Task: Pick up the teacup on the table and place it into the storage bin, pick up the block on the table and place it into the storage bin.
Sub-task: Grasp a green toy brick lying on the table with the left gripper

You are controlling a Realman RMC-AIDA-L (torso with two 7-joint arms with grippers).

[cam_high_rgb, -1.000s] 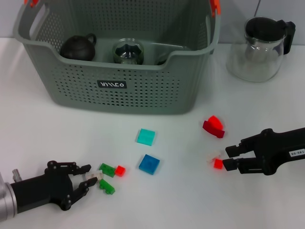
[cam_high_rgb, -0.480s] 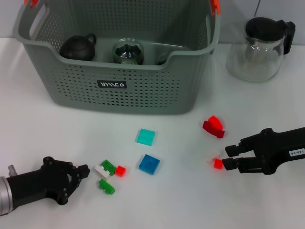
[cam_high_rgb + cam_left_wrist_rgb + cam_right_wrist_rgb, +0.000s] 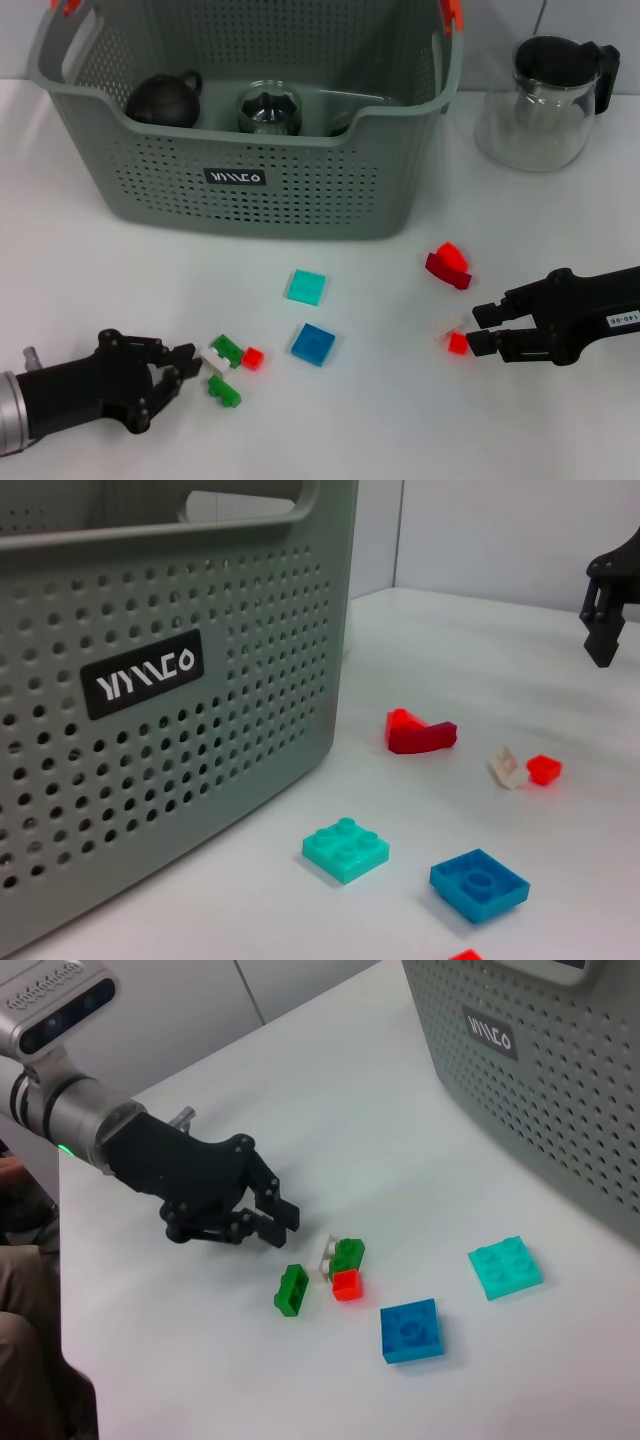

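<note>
From the head view, the left gripper (image 3: pixel 185 365) lies low on the table with its fingers spread a little, and nothing is between them. Just ahead of its tips sits a small cluster of blocks: a white block (image 3: pixel 213 362) almost touching the tips, a green block (image 3: pixel 226 349) just beyond it, a small red block (image 3: pixel 252 357) past that, and a second green block (image 3: pixel 224 391) beside the tips on the near side. The white piece's long axis runs roughly across the line of the fingers. The right gripper (image 3: pixel 483 330) is on the other side, jaws parted and empty, with a tiny red block (image 3: pixel 458 343) and a pale chip just off its tips. The storage bin (image 3: pixel 250 190) stands well beyond both claws, already holding a dark teapot (image 3: pixel 165 100) and a glass cup (image 3: pixel 269 108); no teacup is left on the table that I can see.

The left wrist view shows the bin wall close by, and the teal block (image 3: pixel 346 849) and blue block (image 3: pixel 480 884) lying ahead, but not this arm's own fingers.

The right wrist view looks across at the left gripper (image 3: pixel 270 1222): fingers slightly apart, gripping nothing, the white block a short gap from the tips. I would judge the left arm nearer that cluster, needing only a short reach forward.
</note>
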